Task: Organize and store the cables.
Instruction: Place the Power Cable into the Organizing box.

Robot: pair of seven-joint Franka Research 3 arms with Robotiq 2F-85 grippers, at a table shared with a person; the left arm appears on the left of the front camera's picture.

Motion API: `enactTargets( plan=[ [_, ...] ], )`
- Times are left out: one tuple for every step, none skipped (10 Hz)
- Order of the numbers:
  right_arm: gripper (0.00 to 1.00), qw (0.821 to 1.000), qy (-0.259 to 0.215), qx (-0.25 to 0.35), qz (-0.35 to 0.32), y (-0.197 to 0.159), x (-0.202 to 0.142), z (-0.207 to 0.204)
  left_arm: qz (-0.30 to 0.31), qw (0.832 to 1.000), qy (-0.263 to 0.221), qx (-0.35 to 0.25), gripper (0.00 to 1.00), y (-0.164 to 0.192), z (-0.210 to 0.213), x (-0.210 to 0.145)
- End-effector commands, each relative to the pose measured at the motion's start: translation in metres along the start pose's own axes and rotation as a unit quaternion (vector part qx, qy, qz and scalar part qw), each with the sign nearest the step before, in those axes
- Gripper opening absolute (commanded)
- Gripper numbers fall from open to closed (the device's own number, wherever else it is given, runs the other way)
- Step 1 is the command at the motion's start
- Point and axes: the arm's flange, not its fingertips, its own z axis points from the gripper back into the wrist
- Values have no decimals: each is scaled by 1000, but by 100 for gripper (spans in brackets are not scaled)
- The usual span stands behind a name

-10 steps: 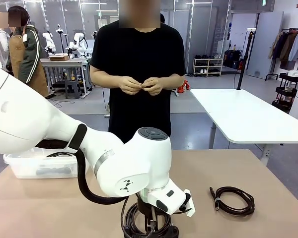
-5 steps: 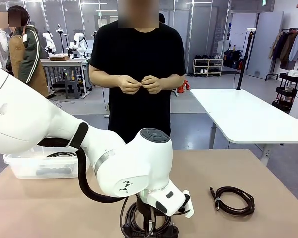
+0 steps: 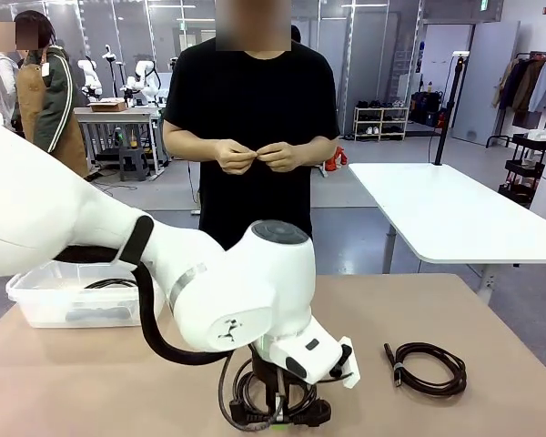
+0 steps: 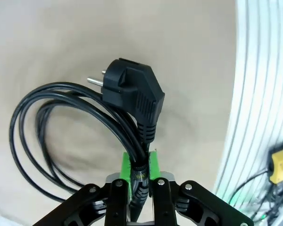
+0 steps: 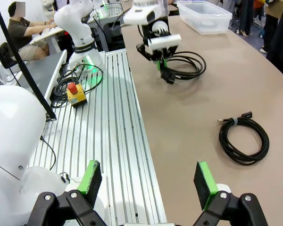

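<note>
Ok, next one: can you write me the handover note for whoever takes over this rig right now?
Left gripper: jaws shut on the coiled black power cable with the angled plug, gripped right behind the plug, near the table's robot-side edge.
Right gripper: open, holding nothing, over the ribbed metal rails.
Second coiled thin black cable: lying loose on the tan table, on the robot's right.
Clear plastic bin: far left on the table, with something dark inside, likely a stored cable.
Done: power cable grasped.
Left: carry it to the bin, then fetch the second coil.

Left end effector risen, cable coil lifted off table.
</note>
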Motion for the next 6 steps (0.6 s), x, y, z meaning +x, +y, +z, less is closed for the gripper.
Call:
enactTargets(
  plan=[
    [100, 1000, -7, -2, 8, -1, 2, 2, -46, 999, -18, -2, 0, -5, 57, -35],
    [100, 1000, -7, -2, 8, -1, 2, 2, -42, 999, -25, 3, 0, -5, 73, -42],
    [100, 1000, -7, -2, 8, -1, 2, 2, -40, 999, -28, 17, 0, -5, 87, -48],
    [100, 1000, -7, -2, 8, -1, 2, 2, -40, 998, -31, 29, 0, -5, 96, -53],
    [100, 1000, -7, -2, 8, -1, 2, 2, -30, 998, -34, 38, 0, -5, 105, -58],
    [100, 1000, -7, -2, 8, -1, 2, 2, -42, 996, -49, 65, 0, -7, 110, -59]
  ],
)
